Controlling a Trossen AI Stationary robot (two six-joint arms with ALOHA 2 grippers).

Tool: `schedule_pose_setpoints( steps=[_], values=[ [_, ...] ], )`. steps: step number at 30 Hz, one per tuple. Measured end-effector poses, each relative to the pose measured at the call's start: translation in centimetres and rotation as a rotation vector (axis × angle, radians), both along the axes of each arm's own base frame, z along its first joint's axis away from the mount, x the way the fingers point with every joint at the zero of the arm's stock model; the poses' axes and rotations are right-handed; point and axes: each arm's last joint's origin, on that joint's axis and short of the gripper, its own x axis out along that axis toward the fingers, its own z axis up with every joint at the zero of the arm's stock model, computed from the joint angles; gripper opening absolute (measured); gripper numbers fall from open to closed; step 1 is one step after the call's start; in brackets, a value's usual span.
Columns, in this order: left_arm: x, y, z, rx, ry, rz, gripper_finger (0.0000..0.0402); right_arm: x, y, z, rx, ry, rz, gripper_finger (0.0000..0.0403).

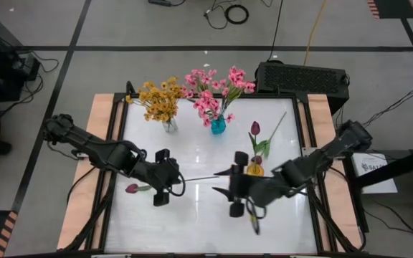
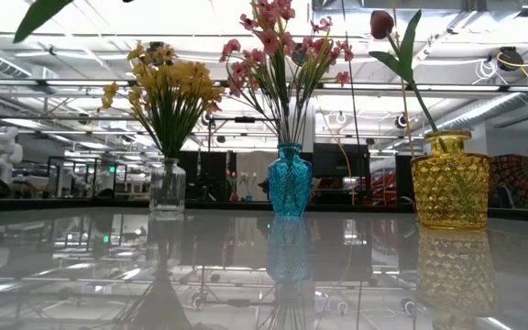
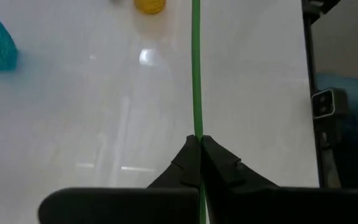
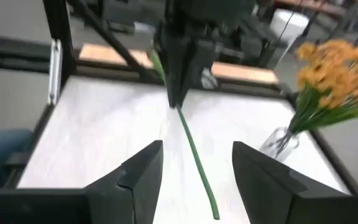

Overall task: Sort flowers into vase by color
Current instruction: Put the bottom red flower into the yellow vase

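Desk (image 1: 192,222): white glossy top.
Left pincer (image 1: 169,180): over the desk's near-left part, clamped together on the green stem of a magenta tulip (image 1: 132,188); its bud lies behind the pincer, the stem runs toward the right arm.
Right pincer (image 1: 230,183): facing the left one, fingers apart, stem tip between them, untouched.
Clear vase (image 1: 170,125): yellow sprays (image 1: 160,99).
Blue vase (image 1: 218,125): pink sprays (image 1: 214,89).
Yellow vase (image 1: 254,169): one upright magenta tulip bud (image 1: 255,129).
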Motion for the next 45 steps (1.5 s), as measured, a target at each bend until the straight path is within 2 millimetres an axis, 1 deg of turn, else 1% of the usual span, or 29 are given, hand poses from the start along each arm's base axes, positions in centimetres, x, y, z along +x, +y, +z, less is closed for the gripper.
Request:
schedule_pose_setpoints(
  steps=[4, 8, 12, 15, 21, 23, 28, 29, 36, 40, 42, 45],
  values=[
    [-0.1, 0.0, -0.1, 0.008, 0.017, -0.001, 0.0001, 1.7, -1.2, -1.1, 0.026, 0.052, 0.013, 0.0185],
    [-0.1, 0.0, -0.1, 0.01, 0.016, -0.004, 0.0001, 2.9, -2.3, -2.2, 0.055, 0.096, 0.016, 0.0185],
    [-0.1, 0.0, -0.1, 0.011, 0.016, -0.005, 0.0001, 3.7, -3.0, -3.1, 0.089, 0.141, 0.032, 0.018],
    [-0.1, 0.0, -0.1, 0.011, 0.016, -0.005, 0.0001, 4.1, -3.3, -3.7, 0.104, 0.166, 0.032, 0.0166],
    [-0.1, 0.0, -0.1, 0.011, 0.016, -0.005, 0.0001, 4.3, -3.5, -3.9, 0.114, 0.177, 0.035, 0.0118],
    [-0.1, 0.0, -0.1, 0.011, 0.016, -0.005, 0.0001, 4.3, -3.5, -3.9, 0.114, 0.179, 0.036, 0.0095],
    [-0.1, 0.0, -0.1, 0.012, 0.016, -0.007, 0.0001, 4.3, -3.5, -3.9, 0.117, 0.178, 0.034, 0.0018],
    [-0.1, 0.0, -0.1, 0.013, 0.016, -0.008, 0.0001, 4.3, -3.5, -3.9, 0.117, 0.178, 0.034, 0.0011],
    [-0.1, 0.0, -0.1, 0.027, 0.014, -0.026, 0.0001, 4.3, -3.5, -3.9, 0.116, 0.178, 0.034, 0.0004],
    [-0.1, 0.0, -0.1, 0.029, 0.013, -0.028, 0.0001, 4.3, -3.5, -4.0, 0.112, 0.183, 0.035, 0.001],
    [-0.1, 0.0, -0.1, 0.028, 0.012, -0.027, 0.0002, 4.3, -3.5, -4.0, 0.108, 0.19, 0.032, 0.0006],
    [-0.1, 0.0, -0.1, 0.029, 0.011, -0.028, 0.0009, 4.2, -3.5, -4.1, 0.103, 0.202, 0.031, 0.0003]
  ],
)
